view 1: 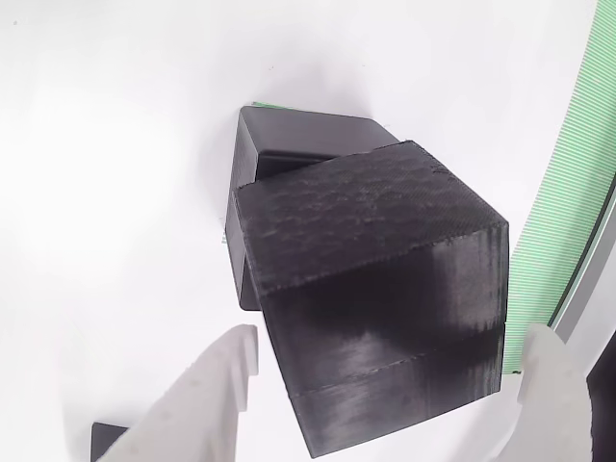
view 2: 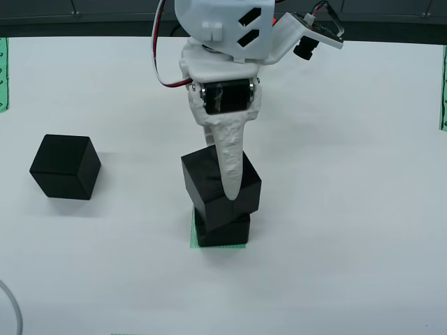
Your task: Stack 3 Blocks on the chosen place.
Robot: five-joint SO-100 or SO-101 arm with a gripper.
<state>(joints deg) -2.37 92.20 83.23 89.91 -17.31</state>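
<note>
In the fixed front view, one black block sits on the green-striped chosen place. A second block is tilted and twisted on top of it, with my gripper open around it from above. In the view that rides on the gripper, this block sits between my two white fingers, and the lower block lies behind and beneath it, with a green sliver at its far edge. A third block stands alone at the left.
Green striped strips mark the white surface's left and right edges; one strip runs near my right finger. A dark band lines the far edge. A thin cable curls at the front left corner.
</note>
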